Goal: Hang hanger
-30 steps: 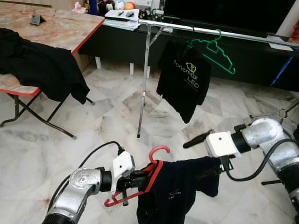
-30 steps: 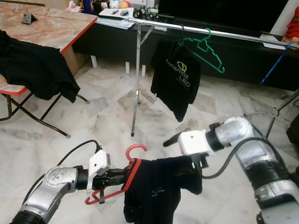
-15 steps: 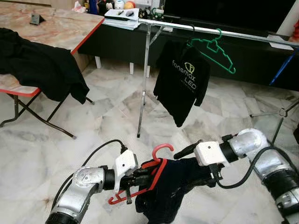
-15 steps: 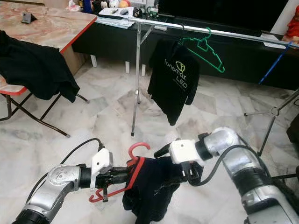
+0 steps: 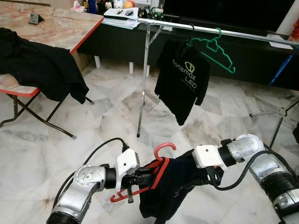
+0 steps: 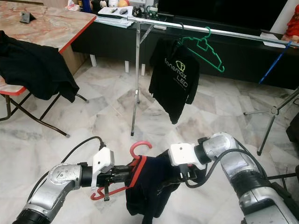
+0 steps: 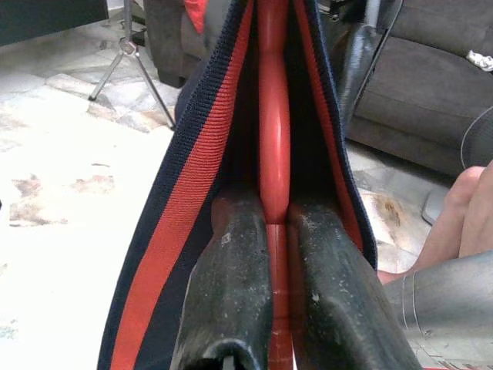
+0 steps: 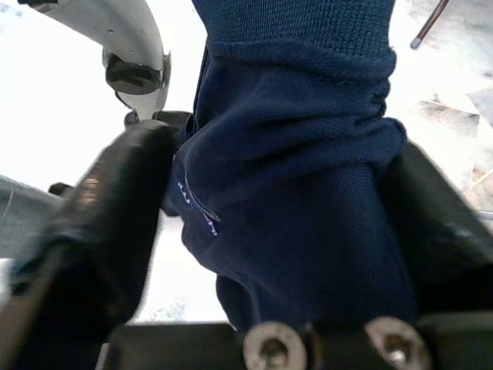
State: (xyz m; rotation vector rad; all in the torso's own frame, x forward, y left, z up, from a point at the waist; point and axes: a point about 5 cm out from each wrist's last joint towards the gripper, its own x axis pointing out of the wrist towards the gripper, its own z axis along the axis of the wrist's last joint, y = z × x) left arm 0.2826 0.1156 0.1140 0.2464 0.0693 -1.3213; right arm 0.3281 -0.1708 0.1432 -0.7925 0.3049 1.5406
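Right gripper (image 5: 205, 176), open around navy shirt (image 5: 170, 186), has moved in toward left gripper (image 7: 266, 231) clamping red hanger (image 5: 156, 168); dressing continues, rail (image 5: 224, 32) next.

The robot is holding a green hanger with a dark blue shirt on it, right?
Not quite: the hanger the robot holds is red, not green. The left eye view shows it, with the dark blue shirt on it, gripped by the left gripper, while the right gripper is open around the shirt. The green hanger hangs empty on the rail.
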